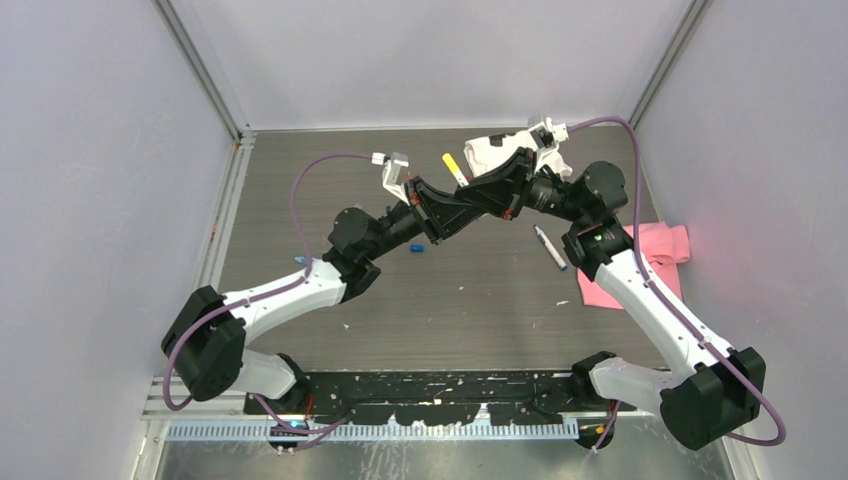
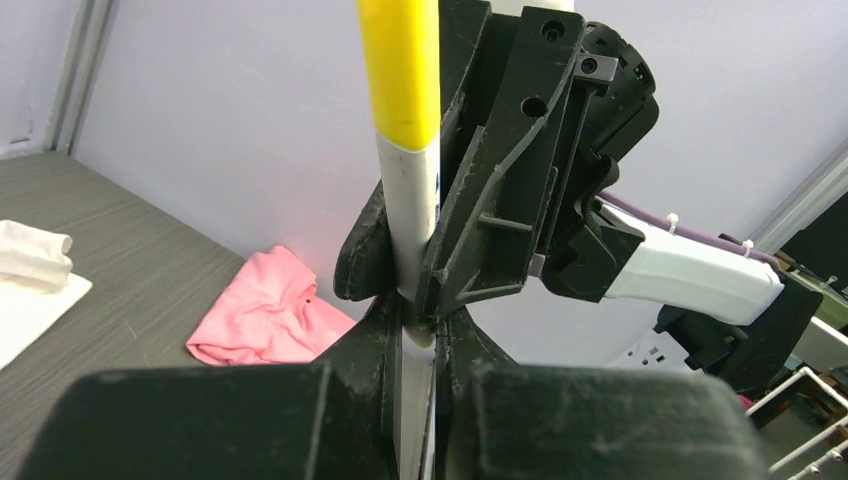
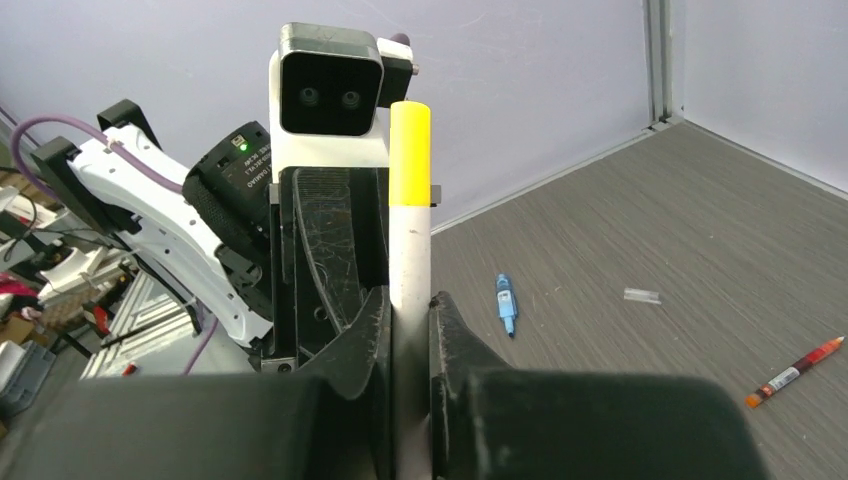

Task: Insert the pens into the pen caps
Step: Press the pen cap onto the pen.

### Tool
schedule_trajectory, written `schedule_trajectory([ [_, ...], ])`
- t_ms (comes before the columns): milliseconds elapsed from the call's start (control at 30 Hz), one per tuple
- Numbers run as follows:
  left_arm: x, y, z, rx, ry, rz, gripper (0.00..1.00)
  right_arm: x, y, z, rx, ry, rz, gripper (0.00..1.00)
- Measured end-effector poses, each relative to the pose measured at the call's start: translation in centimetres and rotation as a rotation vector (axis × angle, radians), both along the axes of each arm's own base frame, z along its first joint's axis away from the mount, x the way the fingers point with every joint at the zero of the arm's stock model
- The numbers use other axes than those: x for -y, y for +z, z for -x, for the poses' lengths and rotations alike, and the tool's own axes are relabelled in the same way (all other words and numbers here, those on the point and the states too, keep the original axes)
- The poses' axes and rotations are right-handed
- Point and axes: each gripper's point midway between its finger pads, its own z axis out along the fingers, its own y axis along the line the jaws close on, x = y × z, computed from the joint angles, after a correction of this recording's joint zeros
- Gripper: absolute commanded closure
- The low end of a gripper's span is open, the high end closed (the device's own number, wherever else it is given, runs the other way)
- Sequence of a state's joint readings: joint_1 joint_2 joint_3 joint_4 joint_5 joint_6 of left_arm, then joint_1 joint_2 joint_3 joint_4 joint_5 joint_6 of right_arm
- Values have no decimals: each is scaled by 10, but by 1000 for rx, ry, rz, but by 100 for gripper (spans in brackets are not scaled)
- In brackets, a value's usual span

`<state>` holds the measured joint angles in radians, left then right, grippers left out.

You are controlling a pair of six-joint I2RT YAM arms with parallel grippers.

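A pen with a white barrel (image 3: 410,255) and a yellow cap (image 3: 410,140) on its top end stands upright between both grippers. My right gripper (image 3: 410,315) is shut on the barrel. My left gripper (image 2: 417,335) is shut on the barrel's lower end, just below the right fingers (image 2: 480,250). In the top view the yellow cap (image 1: 452,165) sticks up above the two grippers, left (image 1: 450,207) and right (image 1: 478,192), which meet over the table's middle. Another white pen with a blue tip (image 1: 550,247) lies on the table to the right.
A small blue pen piece (image 3: 507,303), a clear cap (image 3: 642,295) and a red-orange pen (image 3: 797,373) lie on the table. There is a blue piece (image 1: 417,246) under the arms and a light blue one (image 1: 300,258) at the left. A pink cloth (image 1: 645,255) lies right and a white cloth (image 1: 492,150) at the back.
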<state>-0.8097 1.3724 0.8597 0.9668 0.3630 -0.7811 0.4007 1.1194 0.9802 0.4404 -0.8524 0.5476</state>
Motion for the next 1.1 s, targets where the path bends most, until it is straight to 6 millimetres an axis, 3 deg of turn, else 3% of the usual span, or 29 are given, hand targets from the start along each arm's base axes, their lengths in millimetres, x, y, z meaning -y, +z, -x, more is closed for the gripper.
schedule_trajectory([
  [233, -8, -5, 5, -1, 2, -11, 42, -1, -4, 2, -16, 14, 12, 99],
  [333, -23, -11, 10, -1, 13, -23, 28, 1, -6, 3, -23, 20, 18, 99],
  [433, -44, -18, 21, -6, 17, -37, 21, 3, -8, 2, -29, 24, 26, 99],
  [533, -68, -13, 23, -3, 54, -29, 19, 4, -12, 3, -39, 34, 36, 99],
  [667, -90, 17, 15, 10, 123, 8, 21, 3, -15, 7, -49, 53, 46, 99],
  [800, -88, 60, -1, 18, 151, 56, 29, 3, -16, 9, -50, 69, 53, 99],
  [867, -82, 71, -9, 12, 146, 73, 33, 3, -17, 10, -49, 75, 55, 99],
  [967, -72, 72, -22, -16, 135, 75, 39, 2, -17, 12, -48, 81, 58, 99],
  [1100, -59, 53, -36, -78, 118, 49, 47, 2, -17, 12, -45, 82, 59, 99],
])
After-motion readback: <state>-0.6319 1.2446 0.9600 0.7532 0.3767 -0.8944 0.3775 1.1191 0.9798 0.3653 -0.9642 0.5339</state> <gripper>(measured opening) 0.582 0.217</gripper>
